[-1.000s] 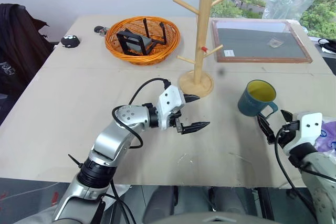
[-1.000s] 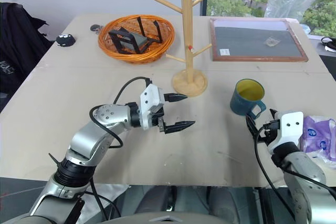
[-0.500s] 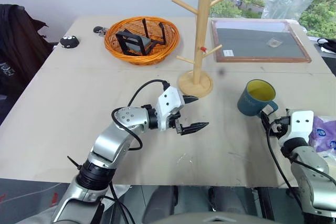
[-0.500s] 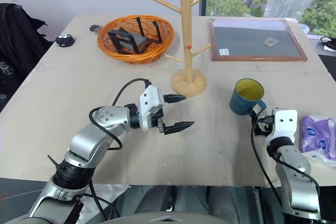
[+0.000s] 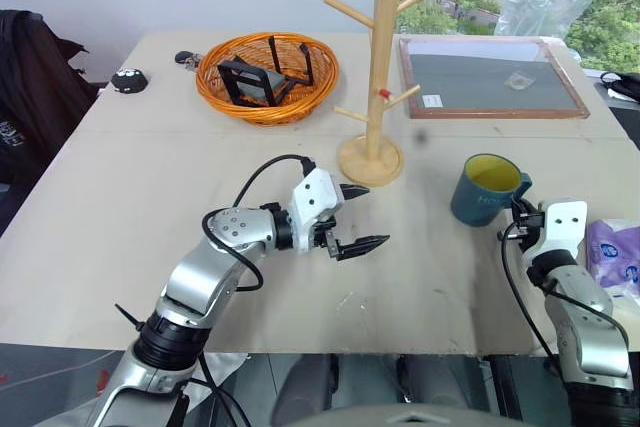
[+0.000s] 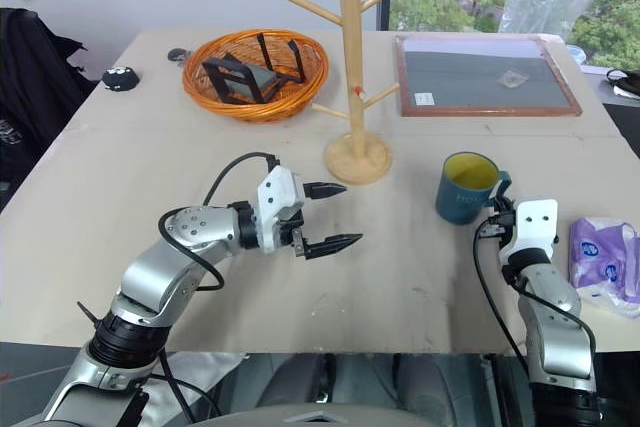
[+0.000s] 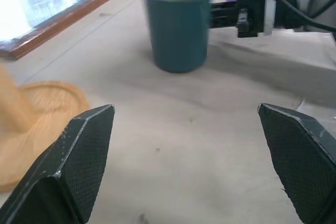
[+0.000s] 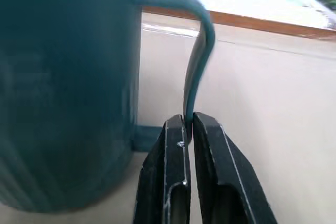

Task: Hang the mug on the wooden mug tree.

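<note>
The mug (image 5: 488, 188) stands upright on the table (image 5: 130, 187), right of centre, mouth up, yellow inside showing. Its loop handle (image 8: 197, 51) faces the right. The wooden mug tree (image 5: 378, 77) stands well apart to the far left of it, no peg loaded.

Right gripper (image 5: 518, 215): clenched on the handle. The wrist view shows both black fingers (image 8: 167, 177) pressed together with the thin handle loop pinched between their tips. Left gripper (image 5: 355, 219): released, jaws spread wide, hovering over bare table left of the mug, holding nothing.

Handling judgement: the mug looks rigid with a glazed or enamelled wall, so likely smooth and slippery, moderate weight, chip-prone if dropped or knocked on a peg. The handle is the sensible hold, but a pinch on a thin loop lets the body swing about the grip; the loop must stay free enough to slip over an angled peg.

Writing: pale lettering on the mug's side is too small to read. A small white label sits on the framed board (image 5: 490, 77); illegible. Purple packet (image 6: 605, 262) at right, its print unreadable.
</note>
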Controlling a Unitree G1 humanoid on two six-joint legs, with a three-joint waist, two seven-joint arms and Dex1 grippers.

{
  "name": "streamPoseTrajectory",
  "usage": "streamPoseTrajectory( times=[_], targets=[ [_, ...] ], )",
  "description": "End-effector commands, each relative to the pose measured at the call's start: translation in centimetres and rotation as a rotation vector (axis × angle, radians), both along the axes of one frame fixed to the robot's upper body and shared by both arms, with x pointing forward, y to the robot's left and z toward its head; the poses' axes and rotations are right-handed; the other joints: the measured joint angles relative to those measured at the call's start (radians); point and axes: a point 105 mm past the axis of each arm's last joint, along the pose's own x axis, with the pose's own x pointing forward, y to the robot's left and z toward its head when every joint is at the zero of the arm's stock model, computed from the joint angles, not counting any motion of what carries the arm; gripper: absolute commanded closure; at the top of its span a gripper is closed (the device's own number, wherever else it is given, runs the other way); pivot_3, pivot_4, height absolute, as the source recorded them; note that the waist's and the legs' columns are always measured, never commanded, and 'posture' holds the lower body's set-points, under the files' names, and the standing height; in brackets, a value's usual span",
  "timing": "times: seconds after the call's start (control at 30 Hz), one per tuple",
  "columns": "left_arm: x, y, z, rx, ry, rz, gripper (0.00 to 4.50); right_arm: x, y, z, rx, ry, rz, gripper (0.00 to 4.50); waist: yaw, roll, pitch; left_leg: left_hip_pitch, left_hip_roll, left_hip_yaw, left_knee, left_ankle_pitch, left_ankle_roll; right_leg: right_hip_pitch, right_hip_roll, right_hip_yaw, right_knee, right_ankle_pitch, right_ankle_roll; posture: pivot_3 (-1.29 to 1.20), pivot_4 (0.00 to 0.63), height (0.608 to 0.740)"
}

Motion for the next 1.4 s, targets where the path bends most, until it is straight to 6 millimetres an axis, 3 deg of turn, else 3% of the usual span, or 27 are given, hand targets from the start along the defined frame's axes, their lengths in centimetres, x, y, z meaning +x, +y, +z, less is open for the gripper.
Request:
streamPoseTrajectory(
  times=[0.03, 0.17, 0.47, 0.6, 0.7, 0.8, 0.97, 1.17, 1.4],
  targets=[
    [-0.2, 0.4, 1.0, -0.041, -0.056, 0.018, 0.00, 0.3, 1.5, 3.3, 0.020, -0.082, 0.133, 4.46, -0.001, 0.000, 0.000, 0.000, 0.000, 0.000, 0.000, 0.000, 0.000, 0.000, 0.000, 0.000, 0.000, 0.000, 0.000, 0.00, 0.150, 0.740],
    [-0.4, 0.8, 0.3, -0.045, -0.045, 0.045, 0.00, 0.7, 2.3, 5.0, -0.006, -0.088, 0.237, 4.46, -0.003, 0.000, 0.000, 0.000, 0.000, 0.001, 0.000, 0.000, 0.000, 0.000, 0.000, 0.001, 0.000, 0.000, 0.000, 0.00, 0.150, 0.740],
    [-0.3, 1.6, 0.9, -0.117, -0.073, 0.120, 0.00, 1.6, 3.4, 7.9, -0.037, -0.110, 0.401, 4.46, 0.001, 0.000, 0.000, -0.001, 0.000, -0.001, 0.000, -0.002, 0.003, 0.000, 0.000, -0.001, -0.001, 0.000, 0.000, 0.00, 0.150, 0.740],
    [-0.1, 2.4, 3.3, -0.307, -0.090, 0.158, 0.00, 1.6, 5.1, 10.0, -0.093, -0.092, 0.526, 4.46, -0.001, 0.001, 0.001, -0.001, 0.001, 0.000, 0.001, -0.002, 0.003, 0.000, -0.001, 0.000, 0.000, 0.000, 0.000, 0.00, 0.150, 0.740],
    [-0.8, 4.1, 5.0, -0.483, -0.128, 0.166, 0.00, 1.7, 6.8, 12.8, -0.199, -0.072, 0.640, 4.46, -0.007, 0.002, 0.001, -0.001, 0.003, 0.000, 0.000, -0.002, 0.003, -0.001, -0.001, 0.000, 0.000, 0.000, 0.000, 0.00, 0.150, 0.740],
    [-1.1, 5.2, 5.4, -0.532, -0.174, 0.201, 0.00, 1.8, 8.1, 15.4, -0.296, -0.058, 0.705, 4.46, -0.004, 0.002, 0.001, -0.001, 0.004, 0.001, 0.000, 0.000, 0.000, -0.002, -0.001, 0.000, -0.001, 0.000, 0.000, 0.00, 0.150, 0.740],
    [-1.9, 6.8, 4.8, -0.551, -0.179, 0.248, 0.00, 1.6, 11.2, 18.0, -0.374, -0.017, 0.783, 4.46, 0.001, 0.000, 0.001, -0.003, 0.004, -0.001, 0.000, 0.000, 0.000, -0.002, -0.001, -0.002, -0.002, 0.000, 0.000, 0.00, 0.150, 0.740],
    [-2.4, 8.1, 4.5, -0.541, -0.183, 0.281, 0.00, 1.9, 13.8, 18.8, -0.393, 0.050, 0.788, 4.46, 0.004, 0.000, 0.001, -0.004, 0.003, -0.002, 0.000, -0.001, 0.002, -0.002, -0.002, -0.003, -0.002, 0.000, 0.000, 0.00, 0.150, 0.740],
    [-2.4, 7.9, 4.2, -0.534, -0.179, 0.283, 0.00, 3.1, 14.5, 18.6, -0.428, 0.077, 0.714, 4.46, 0.000, 0.000, 0.001, -0.004, 0.003, -0.002, 0.000, -0.001, 0.001, -0.002, -0.002, -0.003, -0.002, 0.000, 0.000, 0.00, 0.150, 0.740]
  ],
)
